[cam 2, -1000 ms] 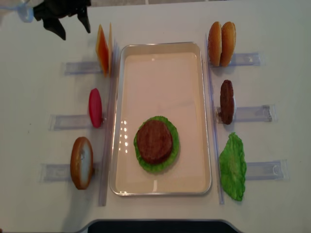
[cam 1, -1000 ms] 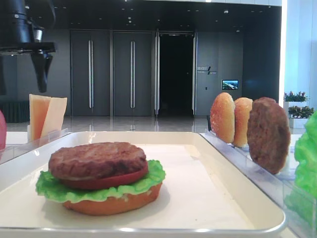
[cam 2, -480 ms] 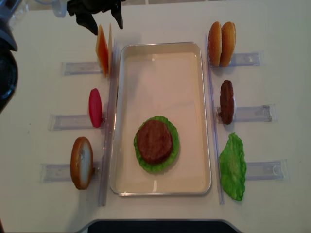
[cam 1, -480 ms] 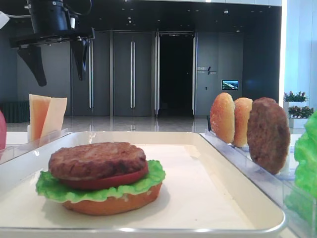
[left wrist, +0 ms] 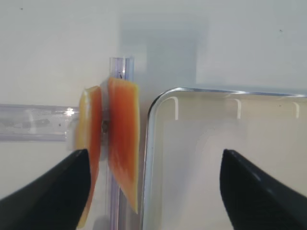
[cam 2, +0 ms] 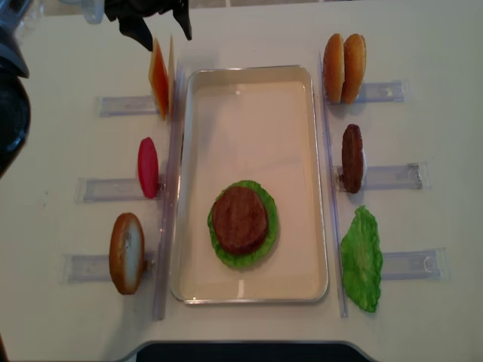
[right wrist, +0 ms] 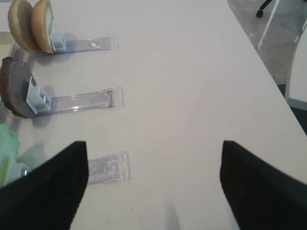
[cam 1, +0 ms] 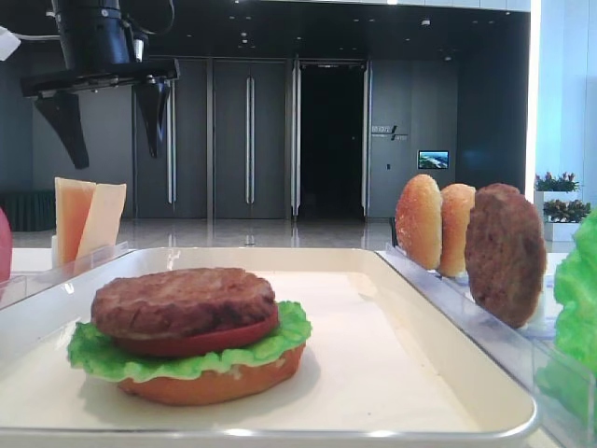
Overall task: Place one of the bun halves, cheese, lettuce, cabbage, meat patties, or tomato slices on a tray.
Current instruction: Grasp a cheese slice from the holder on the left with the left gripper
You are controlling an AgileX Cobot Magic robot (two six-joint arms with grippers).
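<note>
Two cheese (cam 2: 160, 72) slices stand upright in a clear rack left of the tray (cam 2: 249, 128). My left gripper (cam 2: 161, 30) hangs open above them and holds nothing. In the left wrist view the cheese (left wrist: 122, 139) lies toward the left finger of the left gripper (left wrist: 153, 158), beside the tray's rim (left wrist: 158, 96). On the tray sits a stack of bun half, lettuce, tomato slice and meat patty (cam 2: 240, 220). My right gripper (right wrist: 153, 148) stands open over bare table. Cabbage is out of view.
Right of the tray, racks hold two bun halves (cam 2: 344, 66), a meat patty (cam 2: 352, 157) and lettuce (cam 2: 362, 256). Left racks hold a tomato slice (cam 2: 148, 167) and a bun half (cam 2: 126, 252). The tray's far half is bare.
My left gripper has moved right from the far-left corner to above the cheese rack, still open. In the last half second it barely shifted.
</note>
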